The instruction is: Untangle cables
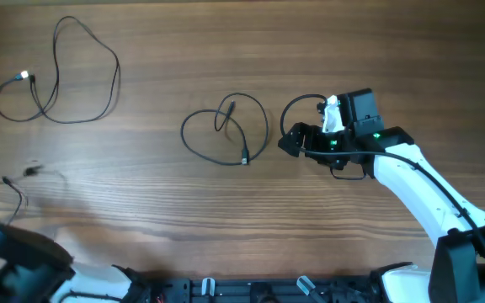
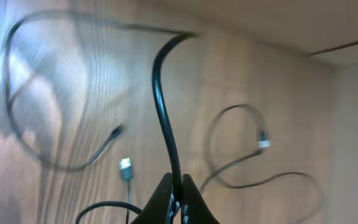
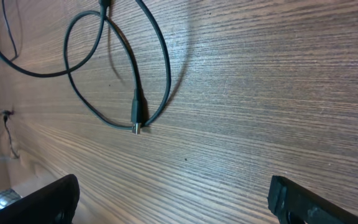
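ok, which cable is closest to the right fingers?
The centre loop, just left of the open right fingers; the silver-tipped cable and left-edge cable lie far off.

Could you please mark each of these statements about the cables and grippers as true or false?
1. The left gripper is shut on a thin cable. True.
2. The right gripper is holding the middle cable. False: its fingers stand wide open and empty, beside that cable.
3. The silver-tipped cable lies looped on the far left part of the table. True.
4. All three cables are knotted in one bundle. False: in the overhead view they lie apart from one another.
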